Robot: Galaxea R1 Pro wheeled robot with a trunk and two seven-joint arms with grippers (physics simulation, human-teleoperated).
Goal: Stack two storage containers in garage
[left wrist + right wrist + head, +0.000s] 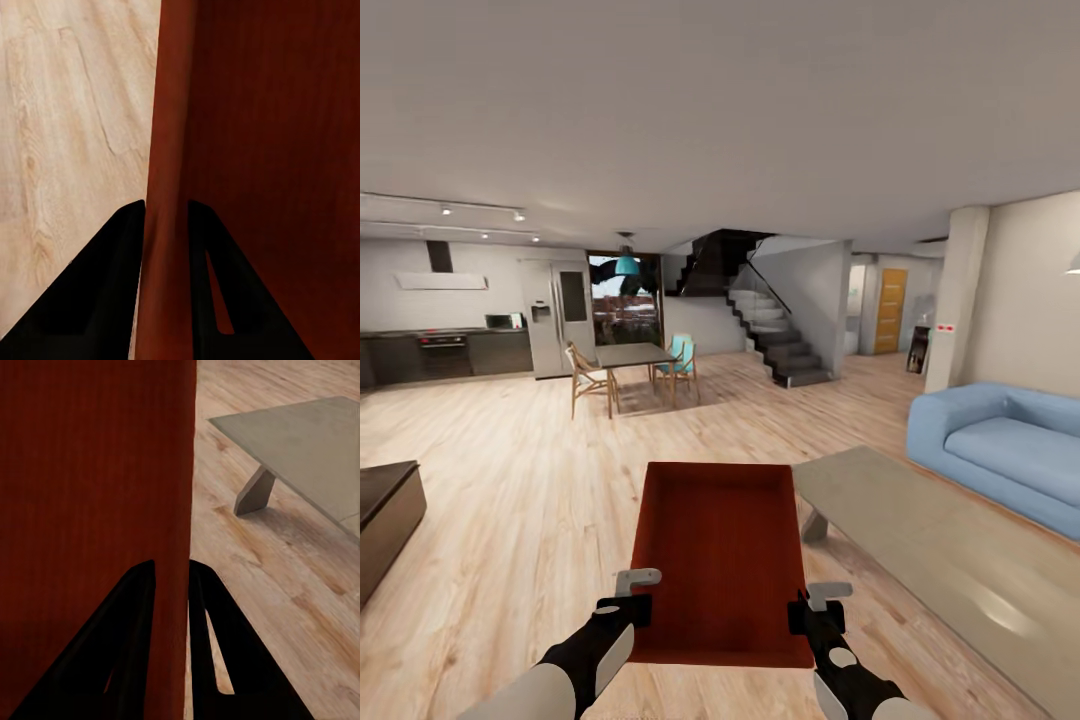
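My left gripper (pixel 637 592) pinches storage container (pixel 722 560) left wall; my right gripper (pixel 815 606) pinches right wall. Box up over wood floor (pixel 510 480), beside grey table (pixel 930 540).

Storage container (pixel 722 560): red-orange, rectangular, open-topped, low-walled, empty; sitting level, hanging above the living room's light wood plank floor (pixel 510 480), long axis pointing away.
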